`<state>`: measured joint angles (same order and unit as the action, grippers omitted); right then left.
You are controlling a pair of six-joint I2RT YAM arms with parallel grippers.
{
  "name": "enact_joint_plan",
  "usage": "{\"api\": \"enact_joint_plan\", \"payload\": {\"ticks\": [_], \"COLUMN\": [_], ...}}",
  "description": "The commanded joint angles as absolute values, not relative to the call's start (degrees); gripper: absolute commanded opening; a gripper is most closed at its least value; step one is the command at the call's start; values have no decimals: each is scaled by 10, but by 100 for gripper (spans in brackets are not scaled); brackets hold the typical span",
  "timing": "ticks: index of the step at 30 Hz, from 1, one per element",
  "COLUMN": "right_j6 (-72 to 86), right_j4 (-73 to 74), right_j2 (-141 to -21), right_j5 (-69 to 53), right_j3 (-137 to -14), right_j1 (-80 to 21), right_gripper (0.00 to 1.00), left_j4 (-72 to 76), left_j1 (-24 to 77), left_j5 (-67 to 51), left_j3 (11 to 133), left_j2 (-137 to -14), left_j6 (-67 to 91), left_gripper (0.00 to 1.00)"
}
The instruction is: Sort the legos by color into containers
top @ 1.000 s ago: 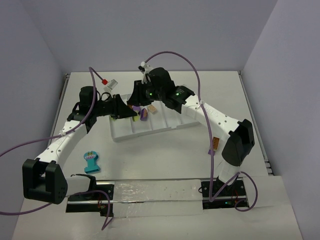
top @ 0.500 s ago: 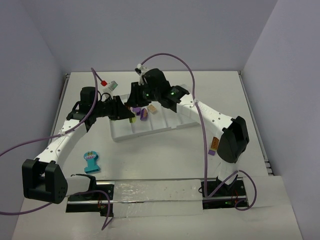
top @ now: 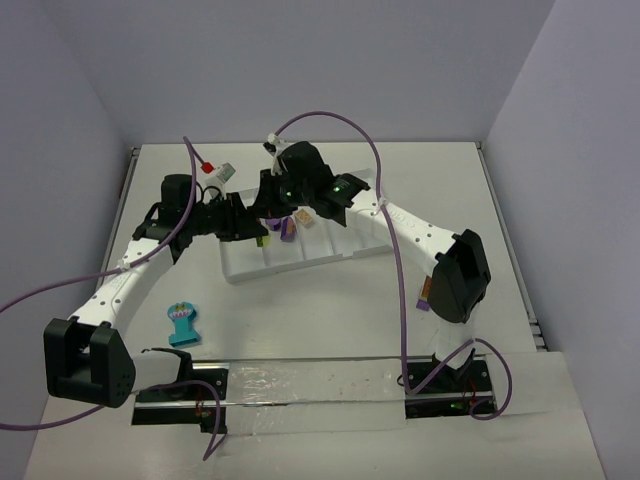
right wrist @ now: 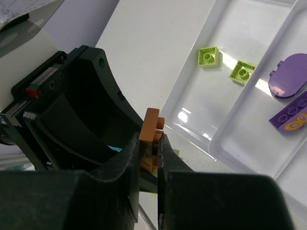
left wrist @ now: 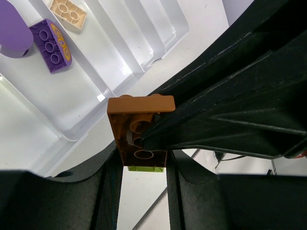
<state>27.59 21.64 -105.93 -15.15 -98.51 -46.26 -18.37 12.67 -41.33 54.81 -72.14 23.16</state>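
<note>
Plain pale lavender walls (top: 300, 60) enclose a white worktop (top: 330, 310) on three sides; the light is soft and even.

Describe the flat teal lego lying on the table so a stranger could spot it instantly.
From the white rectangular plastic tray mid-table, look toward the near edge, beside the left arm. The flat teal comb-like piece lies alone on the tabletop, the only teal lego in sight.

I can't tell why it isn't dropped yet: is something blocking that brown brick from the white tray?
Nothing visible lies between the orange-brown brick and the white tray just beside it. But the left gripper and the right gripper both have their fingers closed on the brick, and a lime green piece clings to it.
</note>
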Motion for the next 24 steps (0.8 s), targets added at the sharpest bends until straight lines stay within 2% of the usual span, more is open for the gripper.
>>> {"api": "enact_joint_plan", "payload": {"ticks": [1, 6, 8, 13, 20, 24], "right_j6": [279, 286, 290, 293, 302, 314], "right_j4": [194, 187, 186, 183, 166, 139], "right_j2": [-1050, -1049, -1049, -1050, -1068, -1092], "right_j5": [-150, -154, -154, -153, -153, -169], "right_j3": [-987, -988, -988, -988, -995, -1001], "right_j1": [-465, -466, -466, -465, -463, -457], "right_gripper": [0, 0, 0, 0, 0, 0], "left_j4": [-171, -169, -168, -167, -210, -227], "left_j1": [126, 126, 126, 126, 126, 126], "left_j5": [-428, -435, -435, -433, -342, -297], "left_j3": [575, 578, 579, 578, 593, 587], "left_j2": [-714, -714, -715, -722, -746, -759], "left_j6": [213, 210, 210, 211, 203, 202], "left_gripper": [8, 35, 41, 42, 31, 38]}}
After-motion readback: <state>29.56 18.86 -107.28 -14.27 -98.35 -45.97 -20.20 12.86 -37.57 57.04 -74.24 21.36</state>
